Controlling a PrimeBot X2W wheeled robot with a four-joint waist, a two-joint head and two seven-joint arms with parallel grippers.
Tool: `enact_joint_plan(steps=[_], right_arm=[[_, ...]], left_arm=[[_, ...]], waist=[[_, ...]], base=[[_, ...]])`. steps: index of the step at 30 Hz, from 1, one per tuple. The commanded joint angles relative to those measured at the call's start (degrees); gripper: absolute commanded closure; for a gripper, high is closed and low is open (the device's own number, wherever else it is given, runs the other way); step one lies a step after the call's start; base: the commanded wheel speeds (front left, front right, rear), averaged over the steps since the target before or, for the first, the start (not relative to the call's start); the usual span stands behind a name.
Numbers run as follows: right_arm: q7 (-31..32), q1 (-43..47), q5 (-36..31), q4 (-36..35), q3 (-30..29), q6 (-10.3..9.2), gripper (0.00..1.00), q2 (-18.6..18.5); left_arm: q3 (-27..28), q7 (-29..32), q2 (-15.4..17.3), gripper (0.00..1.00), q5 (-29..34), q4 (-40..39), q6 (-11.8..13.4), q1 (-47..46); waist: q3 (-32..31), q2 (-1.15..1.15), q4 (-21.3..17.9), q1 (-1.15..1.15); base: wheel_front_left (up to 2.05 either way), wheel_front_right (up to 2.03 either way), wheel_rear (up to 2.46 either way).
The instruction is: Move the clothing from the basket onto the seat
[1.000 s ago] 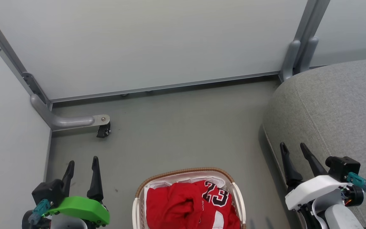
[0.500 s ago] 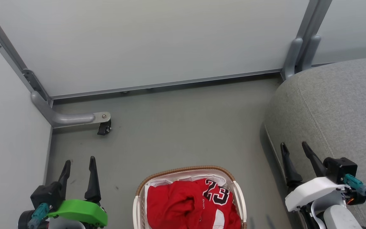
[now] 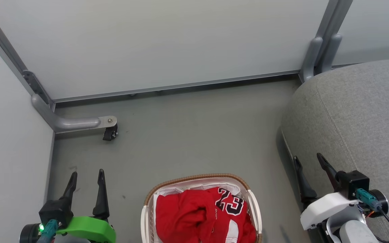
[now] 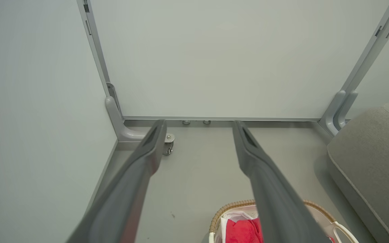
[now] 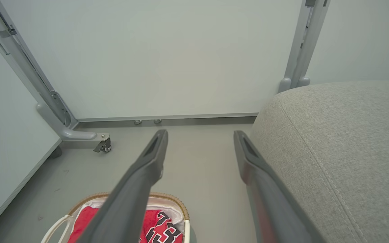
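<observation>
Locate the clothing (image 3: 198,216): crumpled red jersey fabric with white trim and a black, white-edged "23", heaped inside the basket (image 3: 196,178). The basket is oval, with a brown woven rim, white sides and a white fabric liner (image 3: 177,189) showing along its far edge. It stands on the floor (image 3: 187,135) at the lower middle of the head view, between your two hands.

The seat (image 3: 356,118) rises to the right of the basket. It is a large grey cushion in coarse woven upholstery, with a rounded corner and stitched seams.

Your left hand (image 3: 87,172) sits to the left of the basket, over the floor, its two long dark fingers spread wide and holding nothing. Your right hand (image 3: 307,156) sits against the seat's near side, fingers likewise wide apart and empty.

The floor is smooth, matte grey-green, with a few small dark marks. Flat pale panels (image 3: 164,44) enclose the space, set in a grey metal frame (image 3: 73,124) whose curved foot carries a small black caster (image 3: 110,133).
</observation>
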Motion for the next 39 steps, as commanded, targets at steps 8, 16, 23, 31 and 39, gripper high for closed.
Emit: enact_joint_plan(steps=[8, 16, 23, 31, 39], right_arm=[[-1.21, -2.78, -3.77, -0.55, 0.79, 0.01, 0.0, -0.24], [-1.54, -6.16, -4.27, -2.17, 2.55, 0.0, 0.0, -0.22], [-1.54, -9.51, -2.7, -3.91, 3.99, 0.0, 0.0, -0.19], [-1.54, -13.36, -0.26, -6.49, 6.02, 0.0, 0.0, -0.2], [-1.54, -16.03, 2.55, -9.28, 8.51, 0.0, 0.0, -0.16]], left_arm=[[-1.58, -1.16, -0.02, 0.0, 2.58, 1.07, -0.51, -2.57], [-5.44, -1.5, 0.04, 0.0, 1.74, 3.06, -0.62, -6.63], [-8.68, -1.49, 1.4, 0.0, 0.69, 4.7, -0.63, -10.78], [-11.62, -1.5, 3.29, 0.0, -0.78, 7.37, -0.63, -14.82], [-15.63, -1.5, 6.27, 0.0, -1.67, 11.16, -0.64, -17.71]], waist=[[5.07, 0.0, -1.14, 0.0], [12.6, 0.0, -3.71, 0.0], [19.24, 0.0, -6.52, 0.0], [26.04, 0.0, -10.18, 0.0], [31.1, 0.0, -14.11, 0.0]], base=[[0.0, 0.0, 0.0], [0.0, 0.0, 0.0], [0.0, 0.0, 0.0], [0.0, 0.0, 0.0], [0.0, 0.0, 0.0]])
